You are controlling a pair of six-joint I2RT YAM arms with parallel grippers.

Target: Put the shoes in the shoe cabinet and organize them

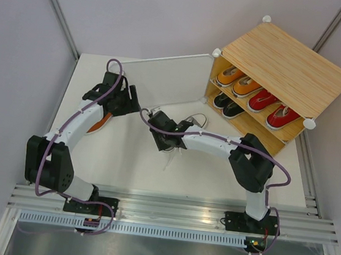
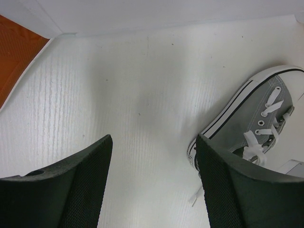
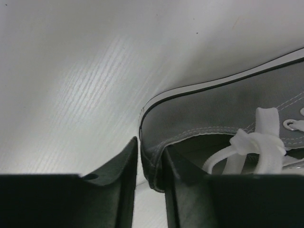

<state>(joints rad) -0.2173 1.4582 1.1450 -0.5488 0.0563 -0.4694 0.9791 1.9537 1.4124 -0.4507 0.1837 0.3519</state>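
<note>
Grey canvas caught at the heel: the right gripper (image 3: 151, 154) pinches the rear collar of a grey sneaker (image 3: 223, 109), one finger inside the shoe and one against the outside of the heel. The shoe lies on the white table (image 1: 124, 159), just in front of the open shoe cabinet (image 1: 289, 61). The left gripper (image 2: 153, 142) hangs wide and empty over bare table, with the same sneaker at the edge of its camera's view.

The hold looks thin. Only a narrow strip of soft heel fabric sits between the jaws, so the shoe could fold, swing toe-down or slip free once lifted. Loose white laces (image 3: 259, 137) spill from the shoe and might snag on the swung-out door (image 1: 164, 77) or on a shelf edge. An orange pair (image 1: 237, 80) and a red pair (image 1: 271, 108) fill the upper shelf, with black shoes (image 1: 227, 105) below. How much room is left on the lower level cannot be seen, and a tilted shoe could knock its neighbours on the way in.

The sneaker is a low-top with white rubber edging lined in black, metal eyelets and a knotted white lace. What appears to be another shoe (image 1: 100, 124), its orange-brown sole showing, lies partly under the left arm.
</note>
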